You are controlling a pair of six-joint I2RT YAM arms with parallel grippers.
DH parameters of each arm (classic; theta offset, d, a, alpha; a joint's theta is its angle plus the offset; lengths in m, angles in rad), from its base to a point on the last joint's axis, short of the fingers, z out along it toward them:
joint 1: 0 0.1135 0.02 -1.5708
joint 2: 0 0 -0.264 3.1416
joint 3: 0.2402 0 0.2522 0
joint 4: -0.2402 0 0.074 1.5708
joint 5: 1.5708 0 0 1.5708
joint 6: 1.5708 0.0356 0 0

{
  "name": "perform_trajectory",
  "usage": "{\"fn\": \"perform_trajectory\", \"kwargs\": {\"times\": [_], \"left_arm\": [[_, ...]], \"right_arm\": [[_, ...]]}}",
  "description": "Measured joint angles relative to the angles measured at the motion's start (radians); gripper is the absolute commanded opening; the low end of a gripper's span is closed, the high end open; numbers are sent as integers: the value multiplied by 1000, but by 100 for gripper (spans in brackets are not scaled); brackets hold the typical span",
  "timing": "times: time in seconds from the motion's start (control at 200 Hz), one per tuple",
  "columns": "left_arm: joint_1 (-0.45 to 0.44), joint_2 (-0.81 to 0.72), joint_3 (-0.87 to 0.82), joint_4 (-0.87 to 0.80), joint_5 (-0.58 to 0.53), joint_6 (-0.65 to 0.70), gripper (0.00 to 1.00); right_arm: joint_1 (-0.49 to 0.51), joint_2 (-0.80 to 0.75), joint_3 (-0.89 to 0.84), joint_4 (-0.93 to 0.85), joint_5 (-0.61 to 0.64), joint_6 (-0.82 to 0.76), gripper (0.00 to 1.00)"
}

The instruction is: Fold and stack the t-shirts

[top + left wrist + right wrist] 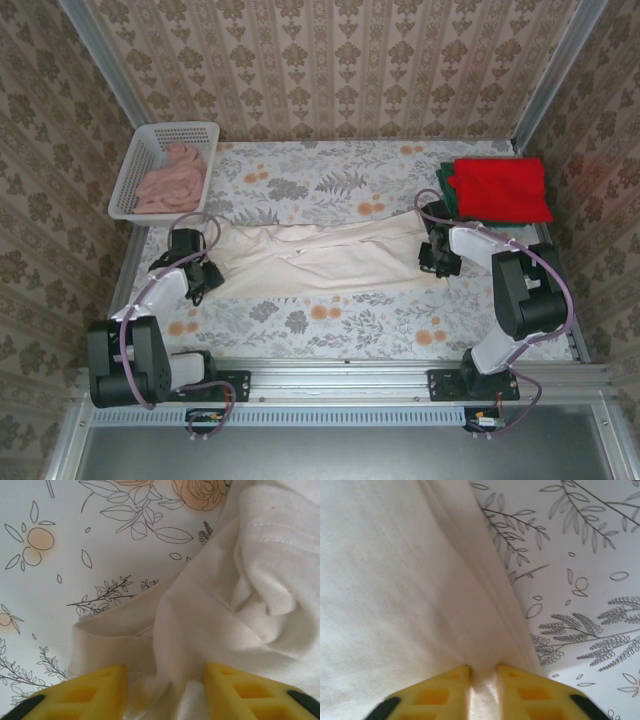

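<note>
We see the large cream-white cloth t-shirt [320, 258] laid out long across the mid of the floral-print desk [330, 325], btwn both arms. The left gripper [164, 674] sits at its left end, yellow fingers spread apart w/ rumpled cloth lying loose btwn them. The right gripper [484, 671] is at the right end, fingers nearly together, pinching a thin fold of the same shirt. Far right corner: bright red folded t-shirt [500, 188] stacked on a dark green t-shirt [444, 182]. Far left: white plastic lattice basket [125, 178] w/ pinkish cloth [172, 175] inside.
</note>
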Motion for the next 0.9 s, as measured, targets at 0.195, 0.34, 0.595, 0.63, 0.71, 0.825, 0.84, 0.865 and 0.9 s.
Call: {"fn": "perform_trajectory", "kwargs": {"times": [0.195,0.34,0.595,0.63,0.71,0.825,0.84,0.865,0.9], "left_arm": [[15,-37,0,-1,3,2,53],[21,-51,0,0,6,2,53],[22,-50,0,0,16,2,51],[23,-50,0,0,18,3,46],[27,-50,0,0,23,3,32],[34,-50,0,0,36,17,11],[34,-50,0,1,37,13,10],[34,-50,0,0,40,19,7],[34,-50,0,-1,41,24,3]], "right_arm": [[-1,-39,-2,-11,0,3,0],[-1,-136,-19,-25,-1,2,0],[0,-287,-107,-45,-25,10,2],[0,-300,-123,-46,-29,11,3],[-2,-319,-161,-47,-37,14,10],[-11,-305,-179,-51,-49,18,12],[-12,-300,-179,-51,-50,17,11],[-12,-293,-179,-50,-52,17,8],[-13,-285,-179,-51,-54,17,5]]}}
